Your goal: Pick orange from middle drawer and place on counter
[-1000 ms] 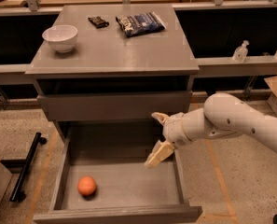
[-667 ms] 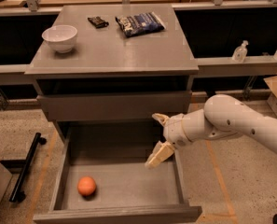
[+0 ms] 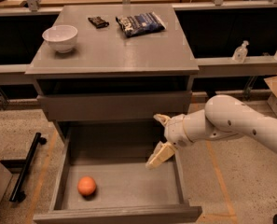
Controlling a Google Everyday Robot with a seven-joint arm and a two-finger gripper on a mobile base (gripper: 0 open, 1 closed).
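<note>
The orange [image 3: 87,186] lies on the floor of the open middle drawer [image 3: 128,185], at its front left. My gripper [image 3: 157,140] hangs over the drawer's right side, near the right wall, well to the right of the orange and above it. Its two pale fingers are spread apart with nothing between them. The white arm comes in from the right. The grey counter [image 3: 112,48] is the cabinet's top, above the drawer.
On the counter stand a white bowl [image 3: 60,37] at the left, a blue snack bag [image 3: 140,24] and a small dark packet [image 3: 98,21] at the back. Another drawer front [image 3: 112,105] is shut above. A black bar [image 3: 26,164] lies on the floor left.
</note>
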